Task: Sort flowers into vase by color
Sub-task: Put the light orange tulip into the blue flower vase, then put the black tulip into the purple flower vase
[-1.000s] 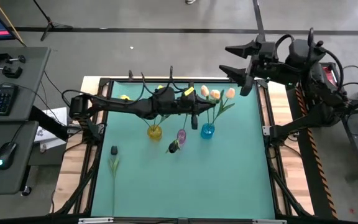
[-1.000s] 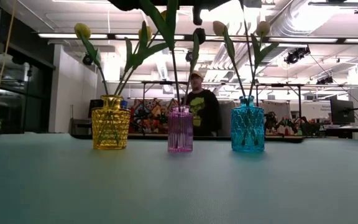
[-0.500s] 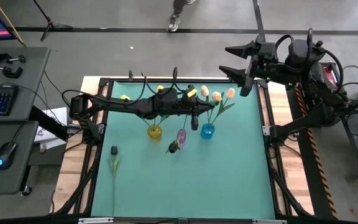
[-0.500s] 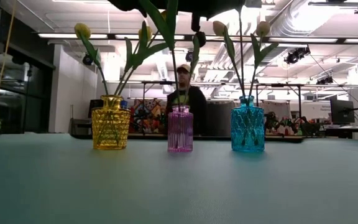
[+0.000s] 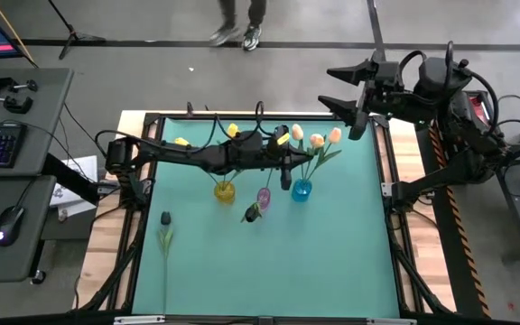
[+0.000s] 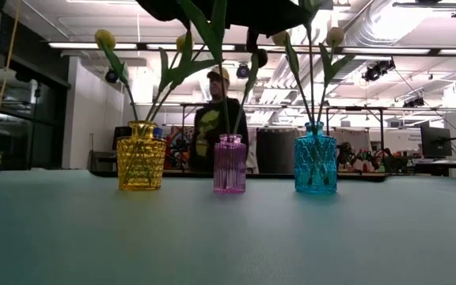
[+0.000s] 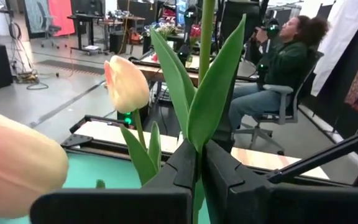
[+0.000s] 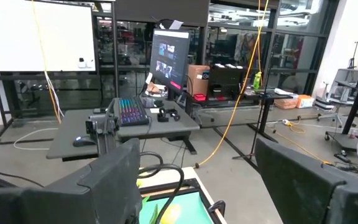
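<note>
1. In the high view the left arm (image 5: 197, 155) lies stretched nearly level from the left edge of the desk (image 5: 332, 262) toward the centre, across the upper part of the teal surface.
2. The left gripper (image 7: 199, 163) hangs above the three vases; in the left wrist view its jaws are pressed together on a green tulip stem (image 7: 205, 37), which rises upright between two long leaves.
3. Whether this stem's lower end sits inside a vase cannot be told.
4. The right arm (image 5: 422, 90) waits folded off the upper right corner of the desk. The right gripper (image 8: 194, 180) has its jaws spread wide with nothing between them.
5. Three vases stand in a row just above centre in the high view: the yellow vase (image 5: 225, 190) on the left, the purple vase (image 5: 264, 196) in the middle, the blue vase (image 5: 301, 190) on the right.
6. Yellow tulips (image 5: 233, 130) stand in the yellow vase and peach tulips (image 5: 316, 139) in the blue vase.
7. A dark tulip (image 5: 164, 218) lies flat at the left side of the desk, well apart from the vases.
8. Another dark bud (image 5: 252, 213) shows just below the purple vase.
9. In the low view a person (image 6: 218, 119) stands behind the purple vase.
</note>
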Action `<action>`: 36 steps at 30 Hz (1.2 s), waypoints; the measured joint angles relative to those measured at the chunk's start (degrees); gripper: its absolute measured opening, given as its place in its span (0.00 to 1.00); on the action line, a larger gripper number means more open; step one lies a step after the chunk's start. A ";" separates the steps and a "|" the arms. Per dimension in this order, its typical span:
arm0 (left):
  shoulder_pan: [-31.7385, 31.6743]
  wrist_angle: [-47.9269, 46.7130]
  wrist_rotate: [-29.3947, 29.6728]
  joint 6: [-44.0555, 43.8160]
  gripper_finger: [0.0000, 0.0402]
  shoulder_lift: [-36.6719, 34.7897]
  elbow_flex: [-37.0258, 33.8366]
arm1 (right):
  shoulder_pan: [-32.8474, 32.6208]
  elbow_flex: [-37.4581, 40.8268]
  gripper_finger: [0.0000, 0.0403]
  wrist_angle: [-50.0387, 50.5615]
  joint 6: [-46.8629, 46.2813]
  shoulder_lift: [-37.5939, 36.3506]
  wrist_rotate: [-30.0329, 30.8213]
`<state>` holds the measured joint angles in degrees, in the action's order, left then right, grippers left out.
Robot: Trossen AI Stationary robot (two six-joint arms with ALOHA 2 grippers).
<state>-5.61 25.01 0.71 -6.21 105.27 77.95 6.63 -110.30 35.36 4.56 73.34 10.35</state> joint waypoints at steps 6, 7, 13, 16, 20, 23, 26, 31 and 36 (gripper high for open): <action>0.00 0.10 0.00 -0.60 0.08 -0.02 0.00 | 0.00 0.00 0.76 0.00 -0.01 0.00 0.00; 0.00 0.07 0.00 -0.64 0.10 -0.03 0.00 | 0.00 0.00 0.76 0.00 -0.02 0.00 0.00; 0.00 -0.43 -0.02 -0.71 0.30 -0.17 0.00 | 0.00 0.00 0.76 0.00 -0.08 0.02 0.00; 0.00 -0.35 -0.04 -1.25 0.41 -0.17 0.00 | 0.00 0.00 0.76 -0.01 -1.05 0.02 0.00; 0.00 -1.25 -0.05 -2.84 0.54 -0.22 0.01 | 0.00 0.00 0.76 -0.03 -1.08 0.02 0.00; 0.00 -3.52 -0.95 -3.68 0.61 -1.03 0.56 | 0.00 0.00 0.76 -0.05 -1.09 0.02 0.00; -0.13 -5.69 -2.94 -3.73 0.66 -2.95 1.39 | 0.00 0.00 0.76 -0.07 -1.07 0.02 0.00; -0.82 -7.85 -4.34 -2.95 0.67 -6.99 2.16 | 0.00 0.00 0.76 -0.44 -0.77 0.02 0.00; -1.29 -11.89 -4.92 -1.20 0.67 -12.08 2.14 | 0.11 0.00 0.76 -0.53 -0.02 0.04 0.03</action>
<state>-6.90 13.11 -4.21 -7.40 93.20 80.09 6.74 -110.30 34.83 4.54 73.38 10.38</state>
